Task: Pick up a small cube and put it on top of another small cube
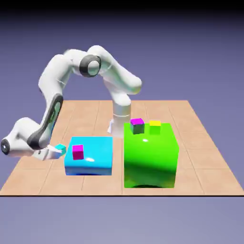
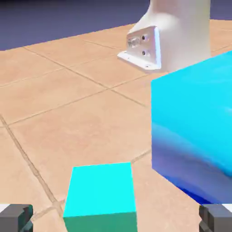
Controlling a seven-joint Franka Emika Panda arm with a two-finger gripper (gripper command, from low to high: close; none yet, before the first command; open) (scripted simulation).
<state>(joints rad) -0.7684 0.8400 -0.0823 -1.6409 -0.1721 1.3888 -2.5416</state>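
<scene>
The small cube (image 1: 61, 149) is teal and sits on the table just off the left side of the large flat cyan block (image 1: 90, 162). In the hand view the small cube (image 2: 100, 195) lies low in the middle, between the two grey fingertips (image 2: 16, 217) but clear of both. My gripper (image 1: 54, 152) is tilted nearly sideways, low beside it, open and holding nothing. Another small cube (image 1: 77, 151), magenta on every visible face, rests on top of the cyan block near its left edge; the hand view does not show it.
A tall green block (image 1: 150, 157) stands right of the cyan block and carries a magenta-topped dark cube (image 1: 137, 125) and a yellow cube (image 1: 155, 126). The cyan block's side (image 2: 195, 136) fills the hand view's right. The robot's base (image 2: 172, 36) rises behind.
</scene>
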